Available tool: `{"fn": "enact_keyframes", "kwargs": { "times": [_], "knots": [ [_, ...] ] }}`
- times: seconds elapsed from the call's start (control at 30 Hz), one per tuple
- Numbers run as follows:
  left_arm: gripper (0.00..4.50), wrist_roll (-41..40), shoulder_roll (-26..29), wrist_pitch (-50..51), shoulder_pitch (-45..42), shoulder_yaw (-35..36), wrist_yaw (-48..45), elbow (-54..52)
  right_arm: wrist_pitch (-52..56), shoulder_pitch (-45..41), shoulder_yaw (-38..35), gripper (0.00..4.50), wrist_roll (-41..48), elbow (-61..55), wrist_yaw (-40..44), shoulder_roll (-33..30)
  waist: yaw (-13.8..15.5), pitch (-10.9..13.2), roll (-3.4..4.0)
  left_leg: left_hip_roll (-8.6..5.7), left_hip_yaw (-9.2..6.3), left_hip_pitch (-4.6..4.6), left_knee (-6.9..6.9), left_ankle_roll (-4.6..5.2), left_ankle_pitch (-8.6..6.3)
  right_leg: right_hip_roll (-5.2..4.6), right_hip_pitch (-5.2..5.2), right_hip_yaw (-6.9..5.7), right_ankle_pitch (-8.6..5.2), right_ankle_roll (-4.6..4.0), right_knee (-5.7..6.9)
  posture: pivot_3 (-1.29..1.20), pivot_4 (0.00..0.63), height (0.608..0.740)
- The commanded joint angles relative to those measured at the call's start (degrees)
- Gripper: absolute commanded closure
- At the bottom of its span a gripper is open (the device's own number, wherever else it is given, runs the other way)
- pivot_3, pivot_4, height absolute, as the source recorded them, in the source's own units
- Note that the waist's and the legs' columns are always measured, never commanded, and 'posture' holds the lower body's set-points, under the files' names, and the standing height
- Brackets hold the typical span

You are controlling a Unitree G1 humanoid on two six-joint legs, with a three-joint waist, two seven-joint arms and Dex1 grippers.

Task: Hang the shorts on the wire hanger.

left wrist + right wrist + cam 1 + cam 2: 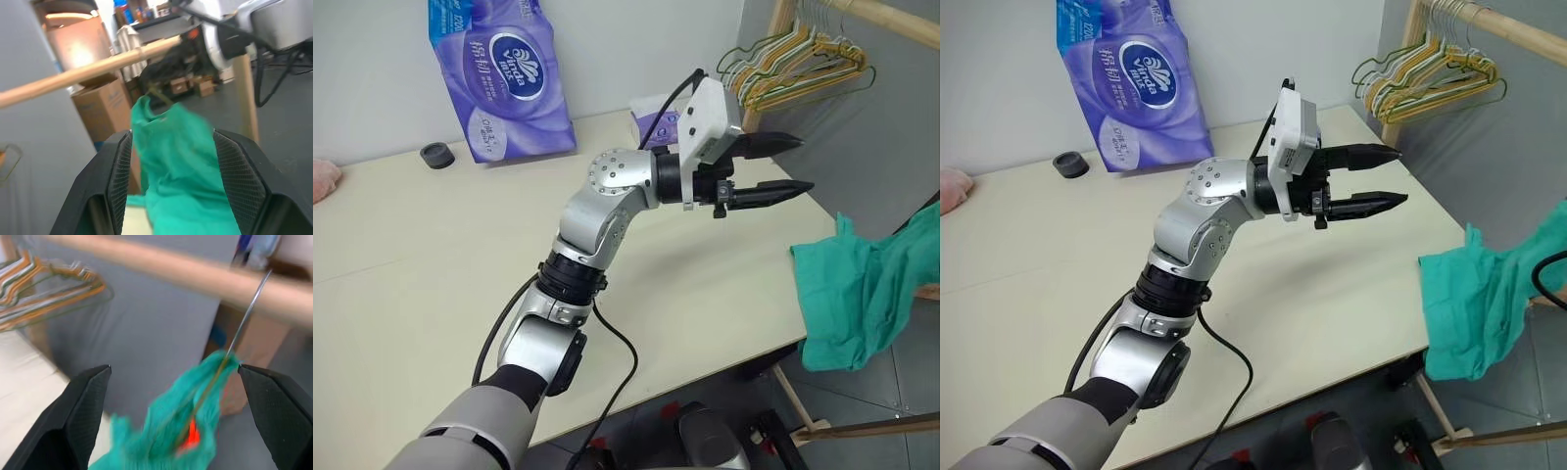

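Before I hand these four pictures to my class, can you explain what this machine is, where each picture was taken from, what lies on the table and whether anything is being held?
This is a two-armed humanoid robot. Two pictures come from cameras on its head, looking down over its silver left arm; the other two come from cameras on each wrist, looking out between that arm's two black fingers.

The left gripper is open over the cream table and holds nothing. The right gripper is also open, with nothing between its fingers.

On the table lie a purple pack of tissues, a small black round cap and a pink cloth lump at the far left edge. The teal-green cloth shorts hang off the table's right end. A thin metal wire hanger rises from them toward the wooden rail. Coloured hangers hang further along.
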Motion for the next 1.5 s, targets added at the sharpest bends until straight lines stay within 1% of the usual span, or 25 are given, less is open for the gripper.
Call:
{"fn": "enact_keyframes", "kwargs": {
  "times": [0.03, 0.1, 0.13, 0.2, 0.27, 0.37, 0.43, 0.47, 0.5, 0.53, 0.57, 0.63, 0.7, 0.77, 0.9, 0.97, 1.03, 1.1, 1.17, 1.27, 1.37, 1.5],
  "knots": [
    [1.72, 1.97, 2.59, -0.71, 2.19, 1.60, 2.48, -2.23, -3.87, -4.82, 3.50, 0.06, -13.43, -2.05, 9.29, -3.72, -0.02, -0.08, 0.13, 0.01, -0.01, 0.01, -0.02, 0.00, 0.00, 0.00, -0.04, 0.01, 0.00, -0.01, 0.04, -0.41, 0.104, 0.740],
    [1.72, 4.38, 4.92, -0.62, 4.53, 2.97, 6.55, -3.05, -7.57, -10.28, 11.65, 0.06, -20.79, -1.80, 17.01, -3.81, -0.16, -0.18, 0.31, 0.00, -0.02, 0.06, -0.03, 0.00, 0.00, 0.01, -0.06, 0.06, 0.02, -0.03, 0.07, -0.38, 0.097, 0.740],
    [1.72, 5.54, 6.01, -0.62, 5.59, 3.67, 8.65, -3.48, -8.60, -12.77, 15.34, 0.06, -23.80, -1.65, 20.11, -2.55, -0.12, -0.18, 0.31, 0.00, -0.05, 0.13, -0.07, 0.00, 0.00, 0.02, -0.07, 0.12, 0.03, -0.06, 0.09, -0.36, 0.095, 0.740],
    [1.72, 7.62, 7.95, -0.27, 7.66, 4.98, 12.60, -4.39, -9.39, -16.85, 21.26, 0.06, -27.58, -1.23, 25.30, 1.68, 0.12, -0.18, 0.24, 0.02, -0.19, 0.13, -0.07, -0.01, 0.00, 0.07, -0.08, 0.09, 0.17, -0.29, 0.11, -0.33, 0.092, 0.740],
    [1.72, 8.42, 9.35, 1.56, 10.00, 6.99, 16.53, -5.88, -9.68, -19.06, 25.13, 0.06, -31.43, -0.71, 28.96, 5.99, 0.69, -0.20, 0.20, 0.02, -0.36, 0.04, -0.02, -0.02, 0.01, 0.08, -0.14, 0.08, 0.24, -0.39, 0.14, -0.28, 0.087, 0.740],
    [1.72, 11.81, 12.06, 2.59, 14.99, 9.67, 23.00, -9.05, -10.18, -20.60, 30.01, 0.06, -38.58, 0.32, 34.36, 11.88, 2.86, -0.20, 0.20, 0.03, -0.50, -0.09, 0.05, -0.07, 0.05, -0.01, -0.38, 0.15, 0.32, -0.43, 0.37, -0.24, 0.085, 0.740],
    [1.72, 11.12, 12.47, 5.54, 17.73, 12.18, 26.32, -11.69, -11.85, -21.34, 31.78, 0.06, -42.82, 1.41, 38.05, 15.42, 4.37, -0.20, 0.20, 0.03, -0.57, -0.20, 0.09, -0.13, 0.08, -0.14, -0.61, 0.18, 0.31, -0.45, 0.76, -0.22, 0.084, 0.740],
    [1.72, 12.96, 13.73, 5.15, 20.42, 13.31, 28.52, -13.19, -14.16, -21.60, 34.49, 0.06, -47.23, 2.03, 40.94, 16.70, 5.17, -0.20, 0.20, 0.04, -0.60, -0.30, 0.14, -0.15, 0.10, -0.14, -0.75, 0.23, 0.31, -0.45, 0.87, -0.18, 0.081, 0.740],
    [1.72, 13.24, 13.52, 7.19, 23.04, 16.16, 32.13, -14.94, -16.85, -21.89, 37.32, 0.06, -51.48, 2.77, 43.93, 18.47, 5.99, -0.22, 0.20, 0.01, -0.63, -0.46, 0.22, -0.17, 0.11, -0.15, -0.97, 0.23, 0.31, -0.45, 0.99, -0.16, 0.079, 0.740],
    [1.72, 13.45, 12.58, 9.35, 25.39, 19.38, 36.62, -16.48, -20.00, -21.96, 40.20, 0.06, -55.46, 3.71, 47.01, 20.44, 6.54, -0.30, 0.10, 0.01, -0.62, -0.61, 0.26, -0.19, 0.14, -0.15, -1.20, 0.30, 0.32, -0.46, 1.10, -0.13, 0.077, 0.740],
    [1.72, 15.11, 12.90, 9.20, 28.09, 20.67, 39.29, -17.73, -22.44, -21.79, 42.53, 0.06, -58.95, 4.69, 49.30, 22.35, 7.03, -0.35, 0.02, 0.02, -0.61, -0.66, 0.27, -0.24, 0.20, -0.15, -1.31, 0.32, 0.34, -0.49, 1.16, -0.12, 0.075, 0.740],
    [1.72, 18.42, 13.82, 7.26, 32.32, 21.44, 42.51, -19.42, -25.47, -20.61, 44.63, 0.06, -63.11, 6.94, 52.24, 26.52, 8.47, -0.58, -0.36, 0.01, -0.63, -0.66, 0.26, -0.34, 0.27, -0.13, -1.43, 0.32, 0.36, -0.52, 1.27, -0.08, 0.071, 0.740],
    [1.72, 17.89, 12.49, 8.82, 34.50, 23.81, 45.69, -20.74, -28.07, -19.41, 45.26, 0.06, -66.76, 8.92, 54.49, 30.05, 10.19, -0.69, -0.56, 0.00, -0.65, -0.66, 0.30, -0.40, 0.31, -0.13, -1.54, 0.31, 0.37, -0.54, 1.61, -0.06, 0.068, 0.740],
    [1.72, 20.46, 12.09, 7.28, 38.42, 25.32, 49.67, -22.24, -31.70, -18.02, 46.37, 0.06, -70.03, 11.90, 57.16, 33.97, 12.42, -0.80, -0.75, -0.01, -0.71, -0.69, 0.36, -0.42, 0.36, -0.15, -1.57, 0.30, 0.39, -0.58, 1.66, -0.04, 0.066, 0.740],
    [1.72, 21.97, 7.53, 8.30, 43.80, 30.91, 59.18, -25.18, -38.74, -15.33, 47.14, 0.06, -75.31, 18.13, 61.57, 40.77, 15.41, -1.09, -1.16, -0.02, -0.77, -0.63, 0.43, -0.45, 0.39, -0.15, -1.56, 0.17, 0.53, -0.81, 1.81, -0.01, 0.061, 0.740],
    [1.72, 23.03, 6.34, 7.57, 46.28, 32.25, 61.79, -26.41, -41.74, -14.00, 47.03, 0.06, -77.32, 20.78, 63.48, 43.50, 16.77, -1.22, -1.37, -0.08, -0.81, -0.63, 0.44, -0.56, 0.48, -0.13, -1.57, 0.01, 0.60, -0.93, 1.82, 0.01, 0.056, 0.740],
    [1.72, 25.51, 5.41, 7.61, 49.75, 32.21, 64.38, -27.53, -44.50, -12.32, 47.14, 0.06, -77.52, 24.65, 66.07, 46.87, 17.68, -1.32, -1.49, -0.13, -0.81, -0.62, 0.44, -0.63, 0.53, 0.00, -1.58, -0.07, 0.71, -1.09, 1.85, 0.04, 0.053, 0.740],
    [1.72, 27.00, 3.93, 9.87, 52.73, 31.27, 66.04, -28.69, -44.94, -10.85, 46.12, 0.06, -75.51, 28.63, 67.53, 51.51, 18.60, -1.59, -1.74, -0.04, -0.80, -0.52, 0.35, -0.65, 0.56, 0.17, -1.56, -0.13, 0.78, -1.21, 1.88, 0.06, 0.051, 0.740],
    [1.72, 26.96, 3.06, 9.47, 54.56, 30.03, 65.54, -29.67, -45.09, -10.33, 45.48, 0.06, -75.63, 31.44, 68.40, 54.81, 19.24, -1.68, -1.80, 0.06, -0.81, -0.31, 0.20, -0.73, 0.61, 0.33, -1.45, -0.13, 0.82, -1.28, 1.90, 0.07, 0.049, 0.740],
    [1.72, 27.77, 3.46, 8.64, 55.54, 28.94, 65.09, -29.13, -45.39, -9.97, 44.96, 0.06, -76.61, 34.65, 69.85, 57.91, 20.23, -1.72, -1.80, 0.05, -0.83, -0.29, 0.18, -0.85, 0.71, 0.38, -1.46, -0.16, 0.87, -1.37, 1.95, 0.08, 0.044, 0.740],
    [1.72, 28.10, 4.03, 7.68, 55.27, 29.34, 65.55, -28.05, -45.84, -10.25, 44.12, 0.06, -77.41, 36.89, 70.60, 59.87, 20.34, -2.05, -1.74, 0.05, -0.81, -0.29, 0.16, -0.93, 0.77, 0.39, -1.48, -0.15, 0.89, -1.39, 1.94, 0.08, 0.043, 0.740],
    [1.72, 25.51, 5.11, 5.17, 54.81, 29.81, 62.24, -26.47, -46.31, -11.29, 42.82, 0.06, -78.72, 38.89, 70.88, 61.67, 20.37, -2.32, -1.72, 0.05, -0.79, -0.28, 0.10, -1.09, 0.85, 0.39, -1.50, -0.14, 0.89, -1.40, 1.92, 0.08, 0.044, 0.740]
  ]
}}
